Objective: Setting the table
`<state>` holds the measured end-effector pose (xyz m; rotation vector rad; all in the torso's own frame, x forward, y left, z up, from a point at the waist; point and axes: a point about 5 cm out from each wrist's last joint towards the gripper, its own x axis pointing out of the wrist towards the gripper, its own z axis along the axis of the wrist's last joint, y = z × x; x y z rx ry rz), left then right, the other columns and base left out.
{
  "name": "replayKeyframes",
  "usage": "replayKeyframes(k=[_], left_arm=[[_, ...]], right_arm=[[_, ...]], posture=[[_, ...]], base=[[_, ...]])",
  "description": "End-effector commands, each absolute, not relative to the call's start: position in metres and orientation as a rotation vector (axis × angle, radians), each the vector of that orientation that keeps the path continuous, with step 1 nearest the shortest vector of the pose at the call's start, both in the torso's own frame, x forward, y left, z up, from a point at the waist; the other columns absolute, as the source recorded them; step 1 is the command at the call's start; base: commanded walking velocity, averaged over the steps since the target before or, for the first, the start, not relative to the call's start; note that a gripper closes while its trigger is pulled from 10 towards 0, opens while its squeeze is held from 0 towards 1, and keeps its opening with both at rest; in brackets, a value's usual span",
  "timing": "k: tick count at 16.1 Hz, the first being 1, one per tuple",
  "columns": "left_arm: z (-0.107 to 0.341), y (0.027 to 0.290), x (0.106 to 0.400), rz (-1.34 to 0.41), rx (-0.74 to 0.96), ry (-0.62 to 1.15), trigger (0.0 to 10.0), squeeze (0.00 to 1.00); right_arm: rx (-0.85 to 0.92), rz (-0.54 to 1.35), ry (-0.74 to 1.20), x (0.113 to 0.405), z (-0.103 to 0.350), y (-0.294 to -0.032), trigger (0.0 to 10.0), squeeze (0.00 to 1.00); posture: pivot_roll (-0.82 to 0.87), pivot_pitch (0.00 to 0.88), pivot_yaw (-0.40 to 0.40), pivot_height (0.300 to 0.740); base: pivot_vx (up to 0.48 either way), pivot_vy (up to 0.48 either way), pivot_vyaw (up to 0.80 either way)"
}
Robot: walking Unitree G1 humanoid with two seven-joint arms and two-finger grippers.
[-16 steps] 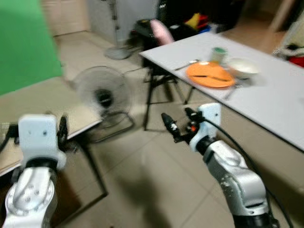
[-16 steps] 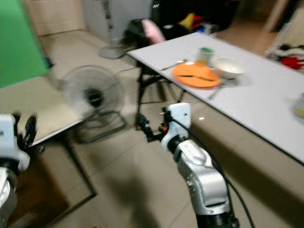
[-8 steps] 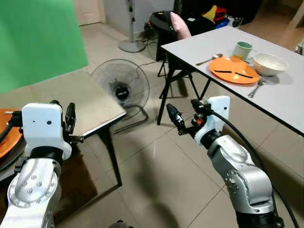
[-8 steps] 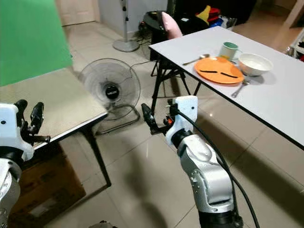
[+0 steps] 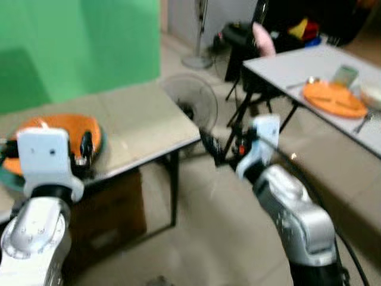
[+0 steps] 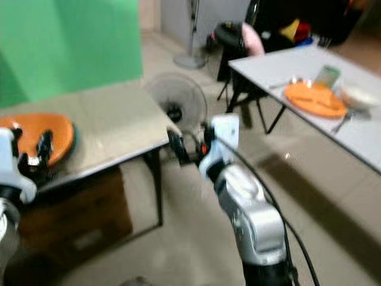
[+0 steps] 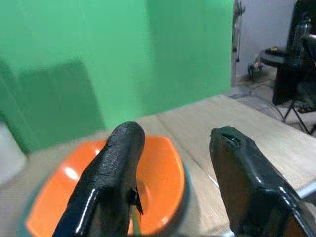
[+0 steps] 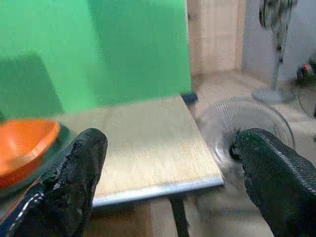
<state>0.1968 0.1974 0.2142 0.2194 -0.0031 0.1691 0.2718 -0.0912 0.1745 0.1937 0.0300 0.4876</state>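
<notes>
An orange bowl (image 5: 58,127) on a teal plate sits on the wooden table (image 5: 140,116) at my left. My left gripper (image 5: 83,150) is held up just in front of the bowl. In the left wrist view this gripper (image 7: 177,133) is open, and the orange bowl (image 7: 155,170) shows between its fingers. My right gripper (image 5: 223,146) hovers open and empty beside the wooden table's corner. To the right stands a white table (image 5: 286,65) with an orange plate (image 5: 333,99), a green cup (image 5: 345,74), a white bowl (image 5: 373,93) and a spoon. The head views are blurred.
A floor fan (image 5: 191,102) stands behind the wooden table's corner, also seen as the fan (image 8: 247,126) in the right wrist view. A brown box (image 5: 110,208) sits under the wooden table. A green screen (image 5: 77,47) rises behind. Tiled floor lies between the two tables.
The camera has swung left, bringing the wooden table and the orange bowl into view and pushing the white table to the right edge. Both grippers remain open, held as before.
</notes>
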Motion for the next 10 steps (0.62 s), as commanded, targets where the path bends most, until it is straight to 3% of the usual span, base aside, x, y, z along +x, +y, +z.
replayKeyframes(k=[1, 4, 10], left_arm=[[0.2151, 0.1949, 0.1966, 0.157, 0.220, 0.003, 10.0, 1.00], [0.2161, 0.1961, 0.1963, 0.161, 0.224, 0.005, 10.0, 1.00], [0.2150, 0.1948, 0.1964, 0.174, 0.198, 0.005, 10.0, 1.00]], right_arm=[[0.184, 0.459, 0.061, 0.2724, 0.1677, -0.0971, 10.0, 0.00], [0.187, 0.462, 0.063, 0.2725, 0.1677, -0.0952, 10.0, 0.00], [0.210, 0.443, 0.102, 0.2718, 0.1631, -0.0970, 10.0, 0.00]], posture=[[0.07, 0.010, -0.017, 0.740], [0.07, 0.013, -0.017, 0.740], [0.07, 0.017, -0.018, 0.740]], base=[[0.000, 0.334, 0.63], [0.000, 0.337, 0.66], [0.000, 0.054, 0.00]])
